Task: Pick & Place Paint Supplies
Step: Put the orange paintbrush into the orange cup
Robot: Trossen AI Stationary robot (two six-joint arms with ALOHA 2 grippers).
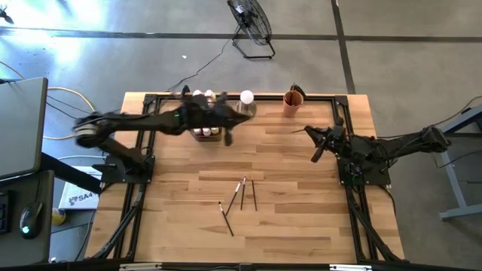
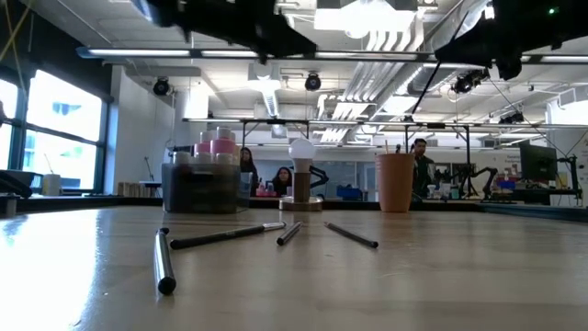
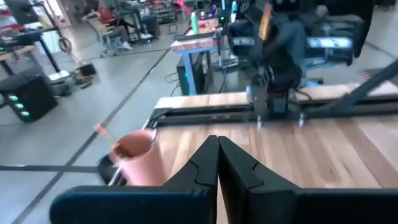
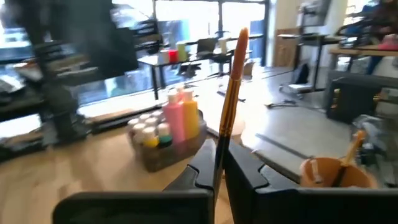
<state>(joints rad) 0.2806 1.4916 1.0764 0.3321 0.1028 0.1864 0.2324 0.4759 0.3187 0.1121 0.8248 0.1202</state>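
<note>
Paintbrushes (image 1: 242,194) lie loose near the middle of the table (image 1: 301,218), toward its front edge: four thin dark-handled ones, three close together and one a little apart, all well away from both grippers. A fifth paintbrush (image 4: 231,87) is clamped between the fingers of the right gripper (image 4: 219,163), its bristle end standing up past the fingertips; in the overhead view that gripper (image 1: 319,147) hangs over the right side of the table, near the orange cup (image 1: 293,103) that stands at the back edge with a brush handle poking out of it. The paint bottles (image 4: 168,124), taller pink and yellow ones with small white-capped ones beside them, sit in the grey tray (image 2: 200,188) at the back edge, just beside the white ball on a metal base (image 1: 246,98). The left gripper (image 1: 228,136) is above the table by the white ball, fingers pressed together with nothing between them (image 3: 217,163).
</note>
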